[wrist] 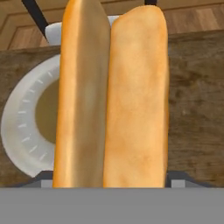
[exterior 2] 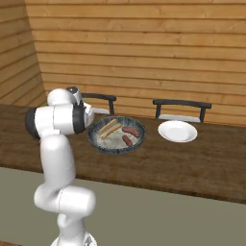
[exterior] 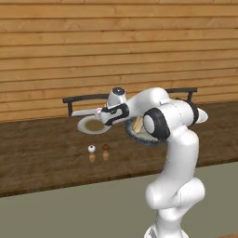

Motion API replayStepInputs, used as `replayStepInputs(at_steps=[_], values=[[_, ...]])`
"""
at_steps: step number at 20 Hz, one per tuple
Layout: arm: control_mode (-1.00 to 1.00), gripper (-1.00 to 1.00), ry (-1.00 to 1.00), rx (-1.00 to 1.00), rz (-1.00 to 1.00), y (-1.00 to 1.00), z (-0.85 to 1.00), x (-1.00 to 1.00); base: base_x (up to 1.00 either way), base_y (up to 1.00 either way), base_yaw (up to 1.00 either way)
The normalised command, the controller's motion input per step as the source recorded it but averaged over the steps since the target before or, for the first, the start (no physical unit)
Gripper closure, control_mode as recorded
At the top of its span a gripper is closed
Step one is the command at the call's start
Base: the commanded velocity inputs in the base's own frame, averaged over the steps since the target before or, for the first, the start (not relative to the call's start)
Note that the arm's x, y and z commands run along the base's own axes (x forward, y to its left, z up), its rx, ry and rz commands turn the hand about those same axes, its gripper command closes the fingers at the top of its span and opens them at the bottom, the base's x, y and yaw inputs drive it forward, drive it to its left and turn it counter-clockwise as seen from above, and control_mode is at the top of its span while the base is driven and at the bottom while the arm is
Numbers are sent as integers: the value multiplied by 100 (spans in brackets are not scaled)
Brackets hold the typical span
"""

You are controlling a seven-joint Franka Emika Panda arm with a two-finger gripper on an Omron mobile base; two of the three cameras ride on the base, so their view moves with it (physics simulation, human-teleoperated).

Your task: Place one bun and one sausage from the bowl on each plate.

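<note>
Filling the hand view from top to bottom, a split golden bun [wrist: 113, 100] stands lengthwise right in front of the camera, its lower end sitting between the two dark finger tips of the gripper [wrist: 109, 177], which is clamped on it. Behind the bun, a white plate [wrist: 26, 122] with a tan-brown centre lies on the dark wooden counter [wrist: 197, 109].

From the left base view, the white arm reaches left over the counter, the gripper [exterior: 100, 113] hanging above that near plate [exterior: 86, 126]. Two small shakers [exterior: 92, 153], one white-topped and one brown-topped, stand side by side on the counter in front of the plate.

Just to the right of the plate sits the dark grey bowl [exterior 2: 98, 144]; it holds another bun [exterior 2: 110, 129] and two sausages [exterior 2: 130, 130]. The second plate [exterior 2: 178, 131] lies well apart, on the bowl's far side, bare. Black chairs [exterior 2: 182, 106] stand behind the counter against the plank wall [exterior 2: 144, 48].
</note>
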Motion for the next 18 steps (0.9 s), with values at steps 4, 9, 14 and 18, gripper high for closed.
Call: replayStepInputs(at_steps=[4,9,14,18], values=[[-100,100,0,0,-2,31,-31,70,0,0,0],[-100,-100,0,-1,0,15,-39,42,0,0,0],[-100,-100,0,0,0,0,0,1,0,0,0],[-100,-100,0,0,0,0,0,0,0,0,0]])
